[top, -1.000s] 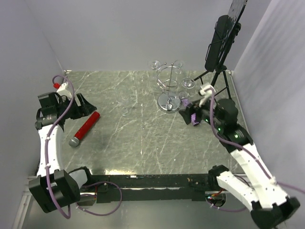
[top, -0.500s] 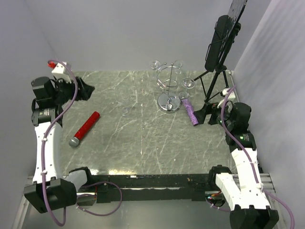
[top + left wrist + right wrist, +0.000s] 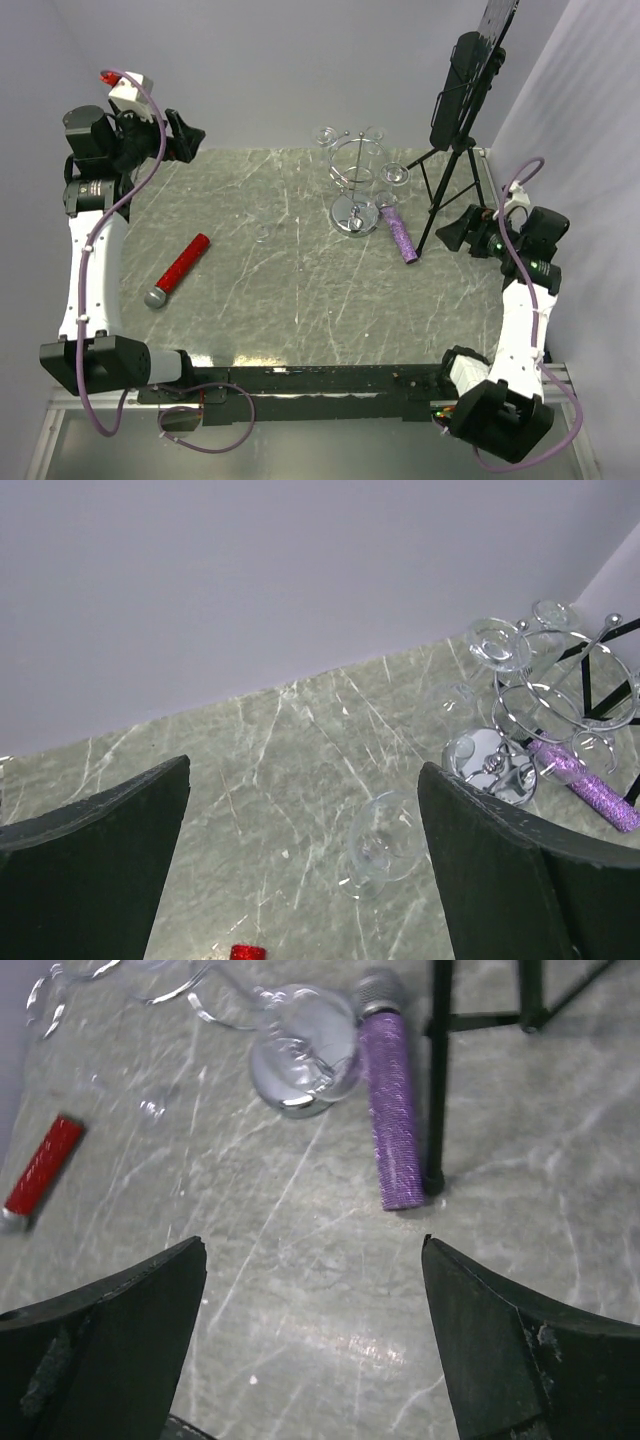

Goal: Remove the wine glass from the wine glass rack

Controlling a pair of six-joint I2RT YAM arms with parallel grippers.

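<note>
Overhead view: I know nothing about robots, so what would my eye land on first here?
Probably the shiny wire glass rack, hung with clear glasses, at the back of the marbled table. Then two bright microphones lying flat: a red microphone on the left and a glittery purple microphone beside the rack's round base. A black tripod stand towers at the back right.
</note>
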